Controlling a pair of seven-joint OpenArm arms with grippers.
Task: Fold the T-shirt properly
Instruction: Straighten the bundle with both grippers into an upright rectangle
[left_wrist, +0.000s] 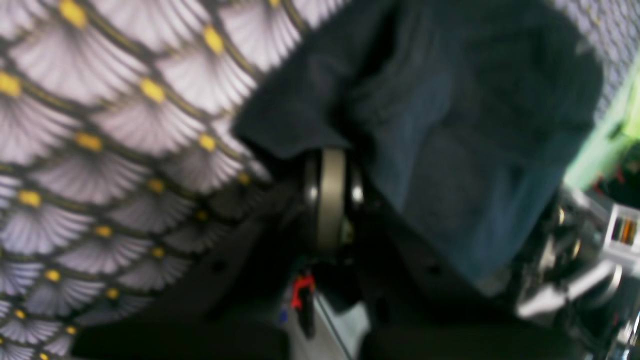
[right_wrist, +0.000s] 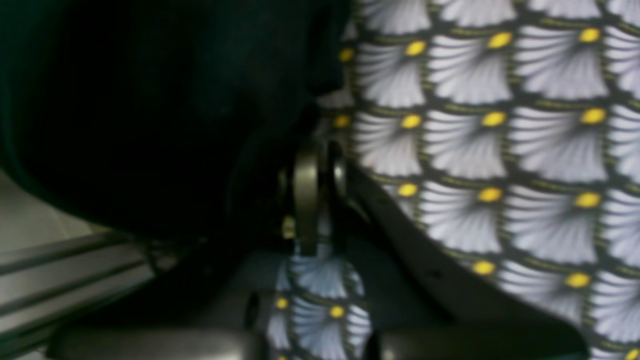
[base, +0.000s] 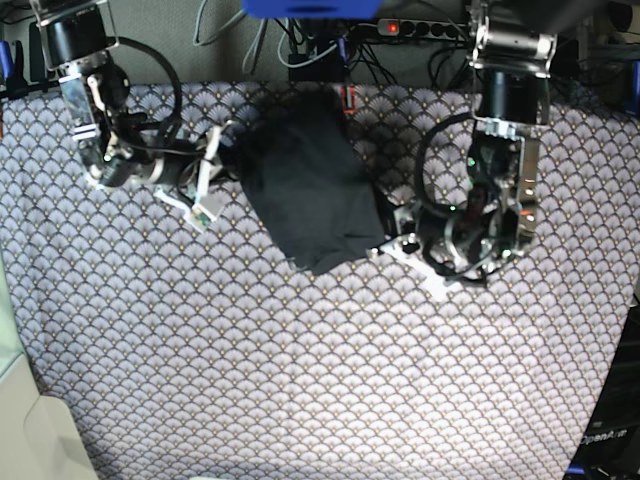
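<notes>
Base view shows the shirt (base: 305, 185) bunched into a dark, slanting bundle on the tablecloth (base: 300, 380), near the far edge, between the two arms. The left gripper (base: 392, 236) pinches its near-right corner, jaws closed on cloth; the left wrist view shows fabric draped over the closed jaws. The right gripper (base: 222, 155) clamps the opposite side, jaws nearly together on cloth. Judging by the bundle, pulling unevenly from here could twist the layers or let a thin pinch slip, leaving a crooked fold.
</notes>
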